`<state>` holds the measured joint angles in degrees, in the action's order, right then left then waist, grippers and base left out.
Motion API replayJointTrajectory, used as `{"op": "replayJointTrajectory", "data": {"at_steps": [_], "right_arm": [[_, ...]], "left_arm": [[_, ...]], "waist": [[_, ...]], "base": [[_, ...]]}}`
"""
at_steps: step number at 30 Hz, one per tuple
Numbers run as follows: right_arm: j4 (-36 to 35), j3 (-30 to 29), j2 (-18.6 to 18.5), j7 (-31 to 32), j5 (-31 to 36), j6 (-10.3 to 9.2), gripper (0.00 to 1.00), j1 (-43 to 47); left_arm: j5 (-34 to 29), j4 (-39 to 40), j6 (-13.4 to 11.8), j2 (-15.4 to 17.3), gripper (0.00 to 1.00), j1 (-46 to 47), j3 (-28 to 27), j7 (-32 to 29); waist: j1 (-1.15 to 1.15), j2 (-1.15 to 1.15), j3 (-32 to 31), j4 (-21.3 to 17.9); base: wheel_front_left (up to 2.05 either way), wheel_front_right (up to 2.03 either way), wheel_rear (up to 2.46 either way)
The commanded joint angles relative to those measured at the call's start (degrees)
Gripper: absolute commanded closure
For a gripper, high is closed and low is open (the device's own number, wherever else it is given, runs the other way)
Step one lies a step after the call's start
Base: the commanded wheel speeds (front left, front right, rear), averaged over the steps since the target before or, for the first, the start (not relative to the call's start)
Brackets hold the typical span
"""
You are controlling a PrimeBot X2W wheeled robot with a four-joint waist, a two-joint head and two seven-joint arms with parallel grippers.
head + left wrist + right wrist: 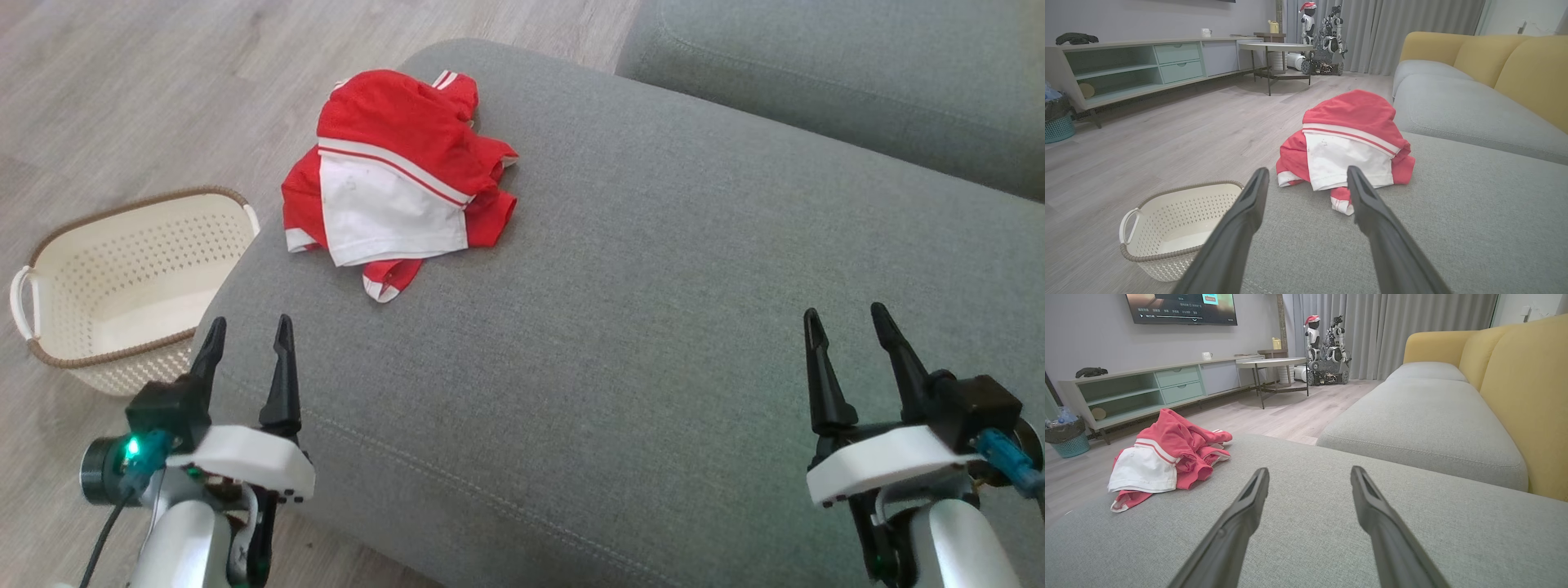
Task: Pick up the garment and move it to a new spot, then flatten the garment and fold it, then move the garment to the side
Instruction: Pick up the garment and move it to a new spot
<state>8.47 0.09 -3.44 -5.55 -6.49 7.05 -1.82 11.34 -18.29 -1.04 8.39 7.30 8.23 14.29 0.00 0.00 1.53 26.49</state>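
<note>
two grippers low in the head view, both with jaws spread wide and clamped on nothing. left gripper [250, 322] at the lower left, over the near-left corner of the wide grey fabric sofa cushion [653, 343], fingers pointing up the view. right gripper [843, 312] at the lower right, over the same cushion, well apart from the left one. between them, bare grey fabric.

crumpled red-and-white garment [392, 188] with striped trim, heaped on the far-left part of the cushion, near its edge, apart from both grippers. white panel uppermost, red folds bunched behind and at the sides, one striped cuff poking out on the near side. in the left wrist view, lying straight ahead of the parted fingers [1241, 228]. in the right wrist view, lying off to the left, well clear of the fingertips.

on the pale wood-look floor [122, 98], just beside the cushion's left edge, a cream perforated plastic basket with a brown woven rim [139, 204], standing upright. second grey seat cushion [857, 82] at the upper right, set off from the first by a narrow gap. mustard-yellow backrest [1527, 396] behind the cushions in the right wrist view.
</note>
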Motion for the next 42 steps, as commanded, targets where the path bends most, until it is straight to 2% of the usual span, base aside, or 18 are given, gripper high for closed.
{"op": "replayJointTrajectory", "data": {"at_steps": [1, 7, 16, 18, 21, 22, 24, 30, 33, 37, 38, 39, 42], "right_arm": [[-2.4, 1.2, -0.5, -0.4, 0.4, 0.44, 0.00, -2.8], [-4.6, 1.1, -1.7, 1.0, 1.0, 0.44, 0.00, -4.5], [-11.4, 0.5, -5.3, 5.4, 2.4, 0.44, 0.00, -9.1], [-12.0, 0.5, -5.6, 5.7, 2.4, 0.44, 0.00, -9.6], [-13.8, 0.3, -6.3, 6.7, 2.6, 0.44, 0.00, -11.2], [-13.8, 0.3, -6.3, 6.7, 2.6, 0.44, 0.00, -11.2], [-14.4, 0.4, -6.6, 7.0, 2.6, 0.44, 0.00, -11.9], [-14.8, 0.7, -6.8, 7.1, 2.4, 0.44, 0.00, -13.2], [-14.8, 1.0, -6.7, 7.0, 2.3, 0.44, 0.00, -13.8], [-14.6, 1.3, -6.4, 6.6, 2.2, 0.44, 0.00, -14.5], [-14.6, 1.4, -6.3, 6.5, 2.2, 0.44, 0.00, -14.5], [-14.5, 1.4, -6.2, 6.4, 2.3, 0.44, 0.00, -14.6], [-14.1, 1.2, -5.8, 5.9, 2.3, 0.44, 0.00, -14.7]], "left_arm": [[0.2, 2.3, 0.0, 0.9, 0.00, 3.1, -2.5, 0.7], [0.8, 2.5, 0.3, 0.3, 0.00, 5.5, -3.0, 0.7], [2.5, -1.7, 1.8, -0.7, 0.00, 18.1, -5.0, 0.7], [2.6, -3.0, 2.2, -0.7, 0.00, 19.8, -5.2, 0.7], [3.4, -9.6, 4.0, -0.5, 0.00, 27.3, -5.6, 0.7], [3.4, -9.6, 4.0, -0.5, 0.00, 27.3, -5.6, 0.7], [3.9, -15.7, 5.2, 0.0, 0.00, 33.2, -5.8, 0.7], [4.8, -26.5, 6.5, 1.0, 0.00, 41.9, -5.9, 0.7], [5.4, -33.3, 6.7, 1.9, 0.00, 46.5, -6.2, 0.3], [5.1, -41.4, 5.2, 3.1, 0.00, 51.5, -6.0, -2.2], [4.8, -43.0, 5.0, 3.4, 0.35, 52.5, -5.8, -2.8], [4.6, -44.2, 4.8, 3.7, 1.00, 53.4, -5.6, -3.0], [4.1, -46.4, 5.0, 4.7, 1.00, 55.1, -4.9, -2.2]], "waist": [[0.00, 0.00, 0.5, -0.1], [0.00, 0.00, 5.0, -1.3], [0.00, 0.00, 17.0, -5.2], [0.00, 0.00, 18.0, -5.7], [0.00, 0.00, 21.5, -7.6], [0.00, 0.00, 21.5, -7.6], [0.00, 0.00, 23.3, -8.8], [0.00, 0.00, 25.3, -10.7], [0.00, 0.00, 26.2, -11.7], [0.00, 0.00, 27.0, -12.6], [0.00, 0.00, 27.1, -12.8], [0.00, 0.00, 27.2, -12.9], [0.00, 0.00, 27.1, -13.1]], "base": [[0.00, 0.00, 0.00], [0.00, 0.00, 0.00], [0.00, 0.00, 0.00], [0.00, 0.00, 0.00], [0.00, 0.00, 0.00], [0.00, 0.00, 0.00], [0.00, 0.00, 0.00], [0.00, 0.00, 0.00], [0.00, 0.00, 0.00], [0.00, 0.00, 0.00], [0.00, 0.00, 0.00], [0.00, 0.00, 0.00], [0.00, 0.00, 0.00]]}}
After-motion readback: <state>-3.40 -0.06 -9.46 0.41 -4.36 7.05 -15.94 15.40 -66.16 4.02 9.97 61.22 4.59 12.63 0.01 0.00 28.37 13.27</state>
